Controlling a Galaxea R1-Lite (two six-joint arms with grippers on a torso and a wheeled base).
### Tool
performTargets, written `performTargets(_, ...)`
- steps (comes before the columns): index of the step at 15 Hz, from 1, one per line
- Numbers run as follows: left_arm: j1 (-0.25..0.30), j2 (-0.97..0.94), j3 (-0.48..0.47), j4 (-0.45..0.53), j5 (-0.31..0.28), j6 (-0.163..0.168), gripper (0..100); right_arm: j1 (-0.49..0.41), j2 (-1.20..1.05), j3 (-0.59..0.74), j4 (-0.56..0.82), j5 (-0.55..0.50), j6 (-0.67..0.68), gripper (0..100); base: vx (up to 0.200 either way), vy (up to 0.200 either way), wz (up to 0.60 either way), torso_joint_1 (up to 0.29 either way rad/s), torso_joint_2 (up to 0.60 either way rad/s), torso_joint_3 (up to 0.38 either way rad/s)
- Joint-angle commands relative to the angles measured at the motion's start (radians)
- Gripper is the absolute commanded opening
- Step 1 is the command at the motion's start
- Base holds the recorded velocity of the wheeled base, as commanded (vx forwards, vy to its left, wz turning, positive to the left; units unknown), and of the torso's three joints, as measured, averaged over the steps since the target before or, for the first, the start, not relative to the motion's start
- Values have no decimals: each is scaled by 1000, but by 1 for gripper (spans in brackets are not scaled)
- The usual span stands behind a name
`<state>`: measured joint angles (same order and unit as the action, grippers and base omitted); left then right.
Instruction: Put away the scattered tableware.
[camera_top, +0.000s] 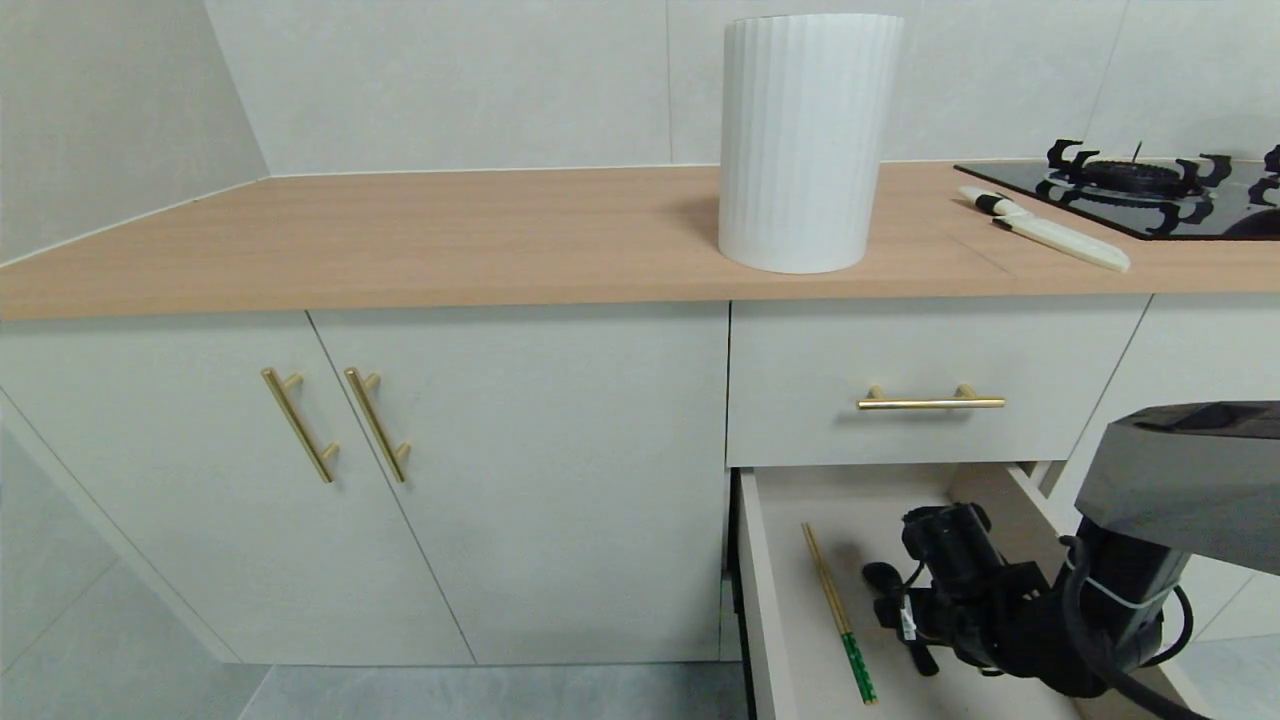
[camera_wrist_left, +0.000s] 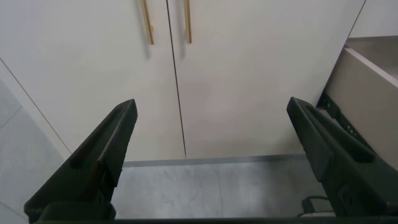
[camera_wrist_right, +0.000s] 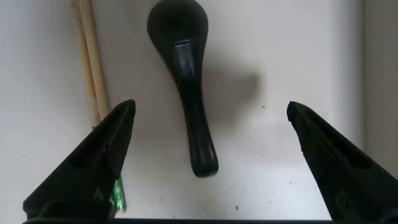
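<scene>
Hovering over drawer (camera_top: 790, 560): right gripper (camera_wrist_right: 209, 107), fingers (camera_wrist_right: 106, 155) apart, above spoon (camera_wrist_right: 186, 74) beside chopsticks (camera_top: 838, 615); left gripper (camera_wrist_left: 211, 106), fingers apart, facing cabinet doors (camera_wrist_left: 249, 74).

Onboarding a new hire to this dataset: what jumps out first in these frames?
The tall white ribbed canister standing on the wooden countertop dominates. Below it, an open drawer holds chopsticks and a black spoon, with the right gripper open above the spoon. A white knife lies beside the stove.

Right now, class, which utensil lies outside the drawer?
The white knife beside the hob, on the countertop; the chopsticks and black spoon lie inside the open drawer.
</scene>
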<state>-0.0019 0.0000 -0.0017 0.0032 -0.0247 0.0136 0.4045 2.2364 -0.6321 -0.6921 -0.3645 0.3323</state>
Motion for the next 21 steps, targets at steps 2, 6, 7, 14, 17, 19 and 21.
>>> performTargets(2, 0, 0, 0, 0, 0, 0, 100, 1, -173, 57, 13, 13, -6, 100, 0, 0, 0, 0, 0, 0)
performTargets(6, 0, 0, 0, 0, 0, 0, 100, 1, -363, 78, 152, 36, -13, 100, 0, 0, 0, 0, 0, 0)
performTargets(7, 0, 0, 0, 0, 0, 2, 100, -1, -405, 68, 203, 61, -13, 100, 0, 0, 0, 0, 0, 0)
performTargets(14, 0, 0, 0, 1, 0, 5, 100, -1, -669, -60, 640, 160, -7, 100, 0, 0, 0, 0, 0, 0)
performTargets(17, 0, 0, 0, 0, -1, 3, 100, 1, -695, -61, 660, 160, -7, 100, 0, 0, 0, 0, 0, 0)
performTargets(19, 0, 0, 0, 0, -1, 3, 100, 5, -693, -57, 661, 160, -12, 100, 0, 0, 0, 0, 0, 0)
performTargets(21, 0, 0, 0, 1, -1, 2, 100, 13, -695, -55, 666, 159, -12, 100, -200, 0, 0, 5, 2, -2)
